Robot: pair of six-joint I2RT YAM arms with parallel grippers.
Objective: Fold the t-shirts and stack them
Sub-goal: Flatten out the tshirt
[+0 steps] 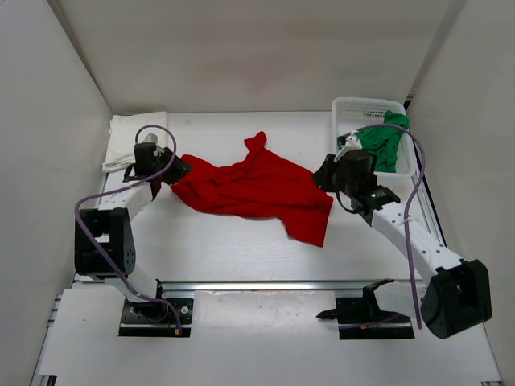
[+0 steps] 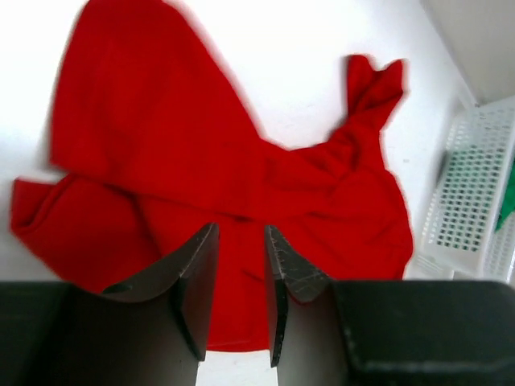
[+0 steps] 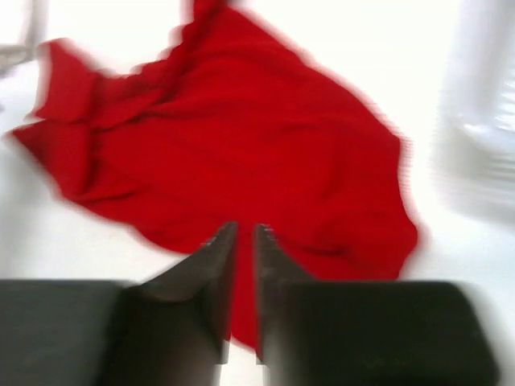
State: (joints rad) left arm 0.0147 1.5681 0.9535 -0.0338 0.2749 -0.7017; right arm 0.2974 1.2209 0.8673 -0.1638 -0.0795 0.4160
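Broadly, the white surface [image 1: 241, 257] carries the red t-shirt [image 1: 257, 189] in its middle, spread out but crumpled, not yet folded. The long axis of the shirt runs from left to right across the surface and sinks a little toward the near right, where a corner hangs down toward the arms; one twisted end points to the far wall. The cream-white t-shirt [image 1: 135, 138] lies folded in the far left corner, only a small gap from the red one, and the green t-shirt [image 1: 385, 141] sits bundled in the mesh basket [image 1: 354, 106] at the far right. The two arms stand at the two ends of this long axis: the left arm at the left end of the red cloth, the right arm at its right edge, so each one is the nearer for its own side and the shirt lies between them. In the left wrist view the left claw [image 2: 241, 233] stands parted with a clear gap, the red cloth lying ahead and below it, and it grasps nothing. In the right wrist view, which is blurred, the right claw [image 3: 244, 229] shows only a narrow slit between its jaws, with the cloth again ahead of it; nothing appears pinched. Probably the next move is to take the two ends and flatten the shirt along this axis.
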